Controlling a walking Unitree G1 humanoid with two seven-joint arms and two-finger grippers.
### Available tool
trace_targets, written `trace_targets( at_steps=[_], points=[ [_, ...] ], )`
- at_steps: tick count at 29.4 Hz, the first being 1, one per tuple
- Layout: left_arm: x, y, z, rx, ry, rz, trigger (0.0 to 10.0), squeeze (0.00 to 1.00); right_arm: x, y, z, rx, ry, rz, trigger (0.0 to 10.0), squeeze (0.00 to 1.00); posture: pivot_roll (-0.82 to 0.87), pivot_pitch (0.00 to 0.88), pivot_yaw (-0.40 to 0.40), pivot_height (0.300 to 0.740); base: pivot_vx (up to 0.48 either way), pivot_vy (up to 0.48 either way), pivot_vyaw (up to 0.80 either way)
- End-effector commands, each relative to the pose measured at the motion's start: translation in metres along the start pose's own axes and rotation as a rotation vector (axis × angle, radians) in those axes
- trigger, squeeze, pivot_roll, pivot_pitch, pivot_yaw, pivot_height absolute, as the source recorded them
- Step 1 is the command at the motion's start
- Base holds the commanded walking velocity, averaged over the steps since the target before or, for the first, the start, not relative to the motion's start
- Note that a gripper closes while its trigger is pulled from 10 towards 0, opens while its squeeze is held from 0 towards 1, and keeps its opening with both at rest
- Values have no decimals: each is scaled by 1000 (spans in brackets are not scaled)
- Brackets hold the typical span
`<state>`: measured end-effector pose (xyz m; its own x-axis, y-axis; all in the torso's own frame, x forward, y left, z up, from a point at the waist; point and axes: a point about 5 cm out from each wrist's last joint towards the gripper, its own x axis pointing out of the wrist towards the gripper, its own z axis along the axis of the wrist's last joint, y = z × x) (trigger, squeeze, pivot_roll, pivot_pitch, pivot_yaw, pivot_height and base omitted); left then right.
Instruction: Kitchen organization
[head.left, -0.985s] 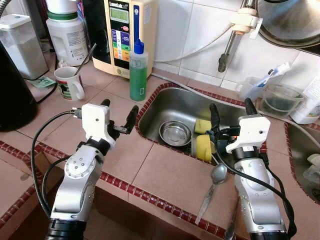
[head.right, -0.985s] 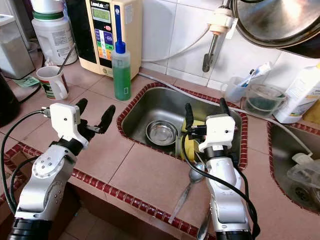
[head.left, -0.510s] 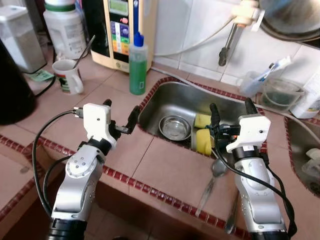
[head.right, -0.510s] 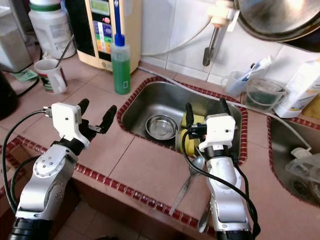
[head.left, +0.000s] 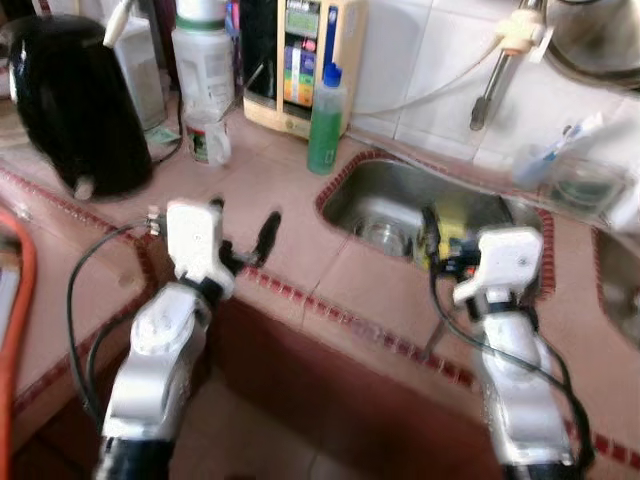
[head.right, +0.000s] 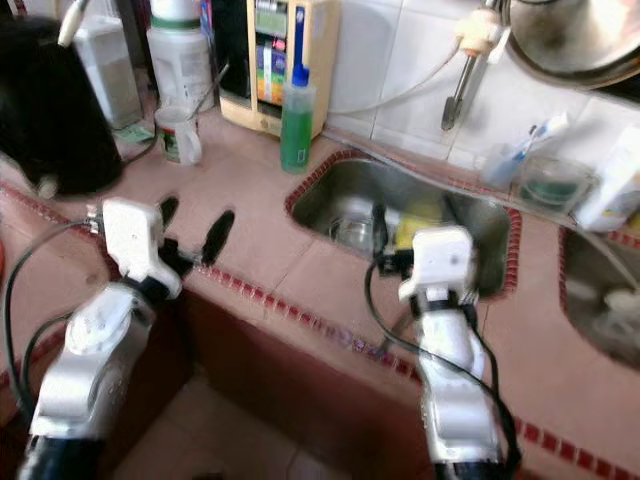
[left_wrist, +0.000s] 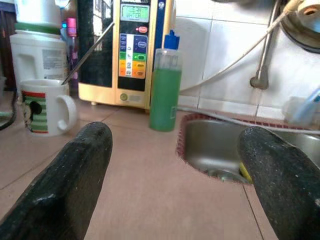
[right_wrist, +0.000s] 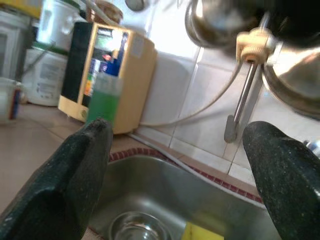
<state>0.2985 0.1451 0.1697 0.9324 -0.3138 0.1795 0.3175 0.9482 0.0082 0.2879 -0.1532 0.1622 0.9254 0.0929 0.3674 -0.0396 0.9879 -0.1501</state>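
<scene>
both grippers, left (head.left: 243, 234) and right (right_wrist: 175, 175), hang spread wide and hold nothing. ahead sit the sink (head.left: 400, 190), green soap bottle (left_wrist: 164, 82) and mug (left_wrist: 44, 107).

Our two arms are silver, built of rounded metal segments with dark round screw points on the joint housings. Each wrist carries a boxy white plastic block, and from it spring two long black fingers with a rough, speckled matte surface. Our left gripper (head.left: 240, 228) and right gripper (head.right: 412, 222) share this build. Black cables loop loosely from each white block down along the forearm, and the left block has a small connector at its outer corner
</scene>
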Motion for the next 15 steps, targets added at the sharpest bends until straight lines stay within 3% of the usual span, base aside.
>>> trace_targets(
  at_steps=[1, 6, 15],
  points=[
    [2, -5, 3, -4, -14, -20, 10000, 0, 1, -6, -1, -14, 7, -18, 10000, 0, 31, 0, -69, 731, 0, 0, 0],
    [2, -5, 3, -5, -21, -15, 10000, 0, 1, -6, -2, -13, 19, -15, 10000, 0, 33, 0, -70, 731, 0, 0, 0],
    [2, -4, 2, 1, -20, -15, 10000, 0, 5, -3, -7, -10, 48, -5, 10000, 0, 42, 0, -77, 731, 0, 0, -740]
  ],
)
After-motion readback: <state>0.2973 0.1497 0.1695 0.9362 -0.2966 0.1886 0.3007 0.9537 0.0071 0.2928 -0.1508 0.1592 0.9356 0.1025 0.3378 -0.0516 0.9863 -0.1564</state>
